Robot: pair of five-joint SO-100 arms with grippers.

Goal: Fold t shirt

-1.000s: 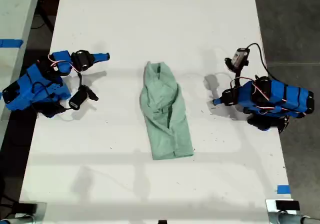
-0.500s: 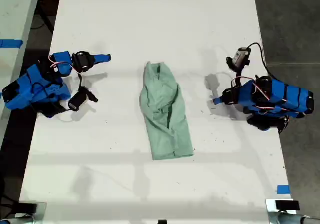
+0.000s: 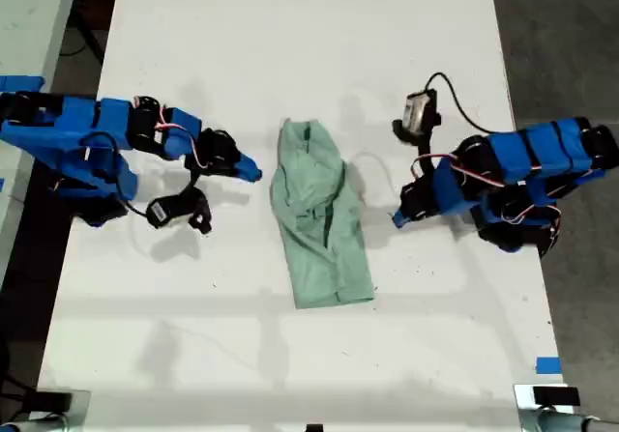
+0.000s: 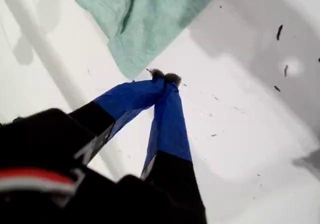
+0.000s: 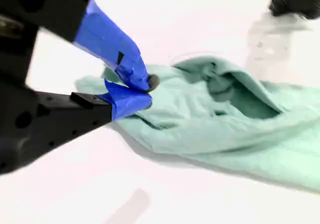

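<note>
**First pincer.** My first gripper (image 4: 165,77) is closed, its two blue-taped tips meeting at a point with nothing between them. The first wrist view shows the tips over bare white surface. They are just short of a corner of the t shirt (image 4: 145,18) and do not touch it. In the exterior view this gripper (image 3: 397,221) belongs to the arm based near the desk (image 3: 290,45) edge on the exterior view's right. It points inward, toward the garment's nearer long side.

**Second pincer.** My second gripper (image 5: 142,89) is also closed and grips nothing, its tips pressed together. The second wrist view places the tips at the edge of the t shirt (image 5: 225,119). They do not touch the cloth. In the exterior view it (image 3: 253,173) reaches in from the arm near the desk edge on the exterior view's left. It sits just beside the upper part of the garment.

**Task item.** The t shirt (image 3: 319,219) lies in the middle of the desk, between the two grippers. It is pale mint green, wrinkled and gathered into a narrow strip. The strip runs lengthwise along the desk, and its broader end lies toward the exterior view's bottom edge.

**Surroundings.** A small blue tape mark (image 3: 548,364) sits near the desk corner at the exterior view's lower right.
</note>
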